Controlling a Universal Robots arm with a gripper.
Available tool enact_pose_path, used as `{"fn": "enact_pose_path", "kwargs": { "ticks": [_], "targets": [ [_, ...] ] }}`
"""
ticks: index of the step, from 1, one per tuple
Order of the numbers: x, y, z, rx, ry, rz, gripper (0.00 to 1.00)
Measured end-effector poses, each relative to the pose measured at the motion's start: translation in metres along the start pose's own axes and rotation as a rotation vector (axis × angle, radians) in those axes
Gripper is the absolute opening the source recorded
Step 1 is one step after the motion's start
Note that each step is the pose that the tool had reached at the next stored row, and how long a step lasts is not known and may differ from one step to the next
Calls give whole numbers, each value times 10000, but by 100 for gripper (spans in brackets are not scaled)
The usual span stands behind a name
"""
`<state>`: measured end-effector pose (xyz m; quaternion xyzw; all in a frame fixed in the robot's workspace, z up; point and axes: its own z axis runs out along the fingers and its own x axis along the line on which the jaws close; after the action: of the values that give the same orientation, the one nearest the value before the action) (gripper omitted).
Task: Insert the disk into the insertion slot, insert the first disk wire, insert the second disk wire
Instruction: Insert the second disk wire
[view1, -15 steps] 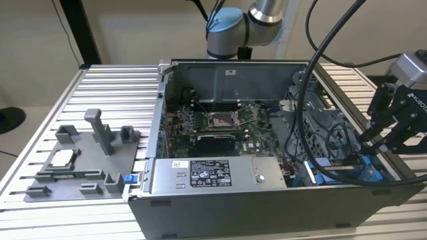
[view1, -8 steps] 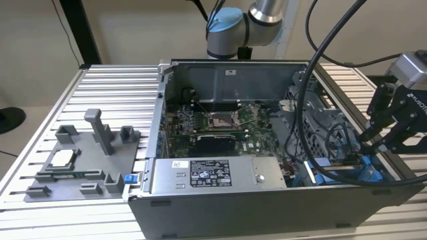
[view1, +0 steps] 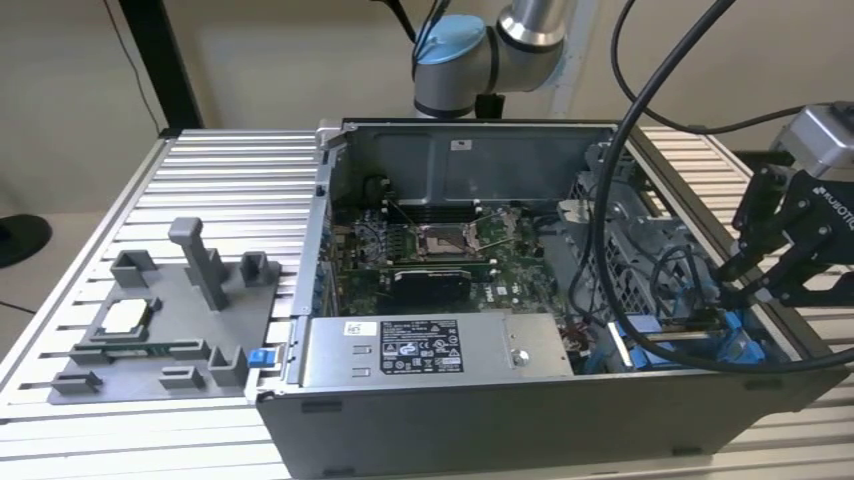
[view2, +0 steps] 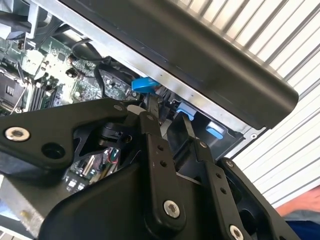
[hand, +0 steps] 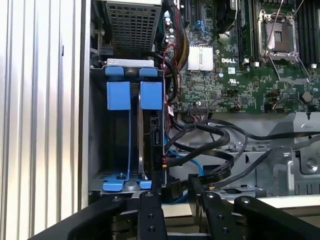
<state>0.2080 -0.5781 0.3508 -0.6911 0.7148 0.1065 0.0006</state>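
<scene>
The disk (hand: 152, 145) stands on edge in the insertion slot of the open computer case (view1: 561, 410), clipped in its blue carrier (hand: 151, 95). The exterior view shows the blue carrier (view1: 654, 330) at the case's front right corner. My gripper (hand: 175, 192) hovers just off the disk's connector edge. Its two black fingers (hand: 152, 205) stand open around a small black connector (hand: 176, 189) of a disk wire, and a blue wire (hand: 192, 162) curls close by. In the exterior view the gripper (view1: 747, 280) hangs above the case's right side. In the second wrist view the gripper (view2: 167, 117) points down into the case.
A second blue carrier (hand: 119, 95) sits beside the disk in the same bay. Loose black cables (hand: 215, 145) crowd the space next to the bay. The silver power-supply box (view1: 400, 350) and the motherboard (view1: 441, 250) fill the case. A grey fixture tray (view1: 160, 330) lies on the slatted table at the exterior view's left.
</scene>
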Motion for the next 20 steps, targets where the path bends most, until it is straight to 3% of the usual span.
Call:
{"fn": "enact_pose_path", "kwargs": {
  "ticks": [9,15,20],
  "targets": [
    [3,-2,11,1,-15,4,100],
    [4,-4,23,9,-135,27,100],
    [5,-4,28,11,-155,40,100]
  ]
}}
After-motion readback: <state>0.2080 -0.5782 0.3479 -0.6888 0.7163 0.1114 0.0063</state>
